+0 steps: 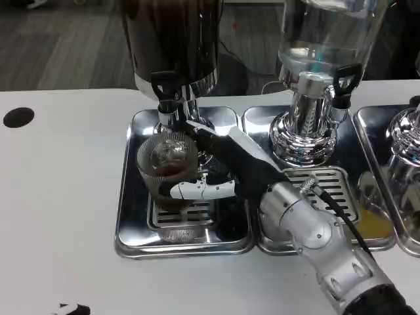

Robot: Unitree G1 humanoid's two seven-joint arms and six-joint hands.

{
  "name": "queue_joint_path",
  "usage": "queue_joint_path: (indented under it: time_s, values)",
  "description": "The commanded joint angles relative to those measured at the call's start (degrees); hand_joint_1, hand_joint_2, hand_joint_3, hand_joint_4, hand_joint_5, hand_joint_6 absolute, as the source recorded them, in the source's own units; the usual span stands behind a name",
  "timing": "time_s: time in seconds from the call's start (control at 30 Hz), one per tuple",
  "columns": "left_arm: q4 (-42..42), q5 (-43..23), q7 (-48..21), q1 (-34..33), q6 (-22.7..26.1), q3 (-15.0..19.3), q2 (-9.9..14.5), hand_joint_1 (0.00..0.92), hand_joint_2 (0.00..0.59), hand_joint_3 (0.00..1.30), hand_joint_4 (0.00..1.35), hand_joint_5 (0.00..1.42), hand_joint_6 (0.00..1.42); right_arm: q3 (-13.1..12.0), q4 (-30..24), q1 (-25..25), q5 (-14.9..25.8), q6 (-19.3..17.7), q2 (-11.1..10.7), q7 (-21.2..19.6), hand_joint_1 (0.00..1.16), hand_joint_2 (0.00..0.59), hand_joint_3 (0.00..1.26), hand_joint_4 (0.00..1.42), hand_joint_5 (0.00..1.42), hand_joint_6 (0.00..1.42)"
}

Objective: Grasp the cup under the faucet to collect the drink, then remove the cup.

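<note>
A ribbed clear glass cup [164, 164] stands on the drip tray [130, 223] directly under the black-handled faucet [167, 98] of the dark drink dispenser [174, 39]. A little brown drink lies in its bottom. My right hand [226, 164] reaches in from the right and is open around the cup, not yet closed on it. Its white thumb [197, 191] lies across the cup's lower front, and its fingers [203, 129] pass behind the cup's right side. A small tip of my left hand [71, 308] shows at the bottom left edge, too little to tell how it lies.
A second dispenser with a clear tank [321, 39] and chrome base stands on its own tray [341, 190] to the right. A third chrome dispenser [407, 151] sits at the far right edge. White table surface [59, 197] extends to the left, with a black hole [18, 117].
</note>
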Motion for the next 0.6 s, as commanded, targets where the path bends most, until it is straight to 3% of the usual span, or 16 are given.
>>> queue_joint_path:
  time_s: [0.03,0.6]
  values:
    - [0.67,-1.13,-0.52,0.12,0.11,1.18,0.93,0.0,0.075,0.33,0.25,0.27,0.52,-0.51,2.41,-1.86,1.06,-1.88,0.54,-0.16,0.73,0.093,0.1,0.12,0.13,0.05]
    - [0.51,-1.59,-2.37,-1.33,1.4,2.13,0.95,0.0,0.08,0.35,0.25,0.27,0.52,-2.15,5.18,-2.43,5.55,-6.54,0.81,3.04,0.75,0.09,0.18,0.22,0.23,0.17]
